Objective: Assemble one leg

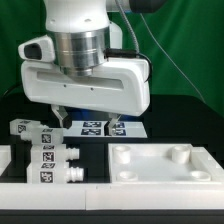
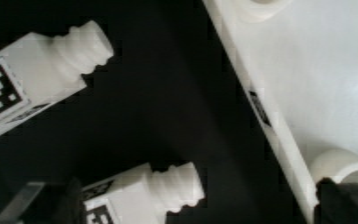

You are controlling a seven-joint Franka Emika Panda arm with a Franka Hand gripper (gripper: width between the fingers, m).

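Claw [image 1: 88, 124] open, fingers wide apart, gripping nothing, hanging over the gap between legs and panel. Four legs [image 1: 47, 157] lie clustered on the table at its 8 o'clock. Panel [image 1: 165, 165] at 4 o'clock. Wrist view: two legs [image 2: 43, 72] near panel [image 2: 309, 90], not touching.

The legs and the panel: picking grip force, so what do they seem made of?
The legs look like smooth white plastic, faintly glossy, with printed tags stuck on. The panel seems the same plastic: uniform white, rounded moulded sockets. Likely, not certain.
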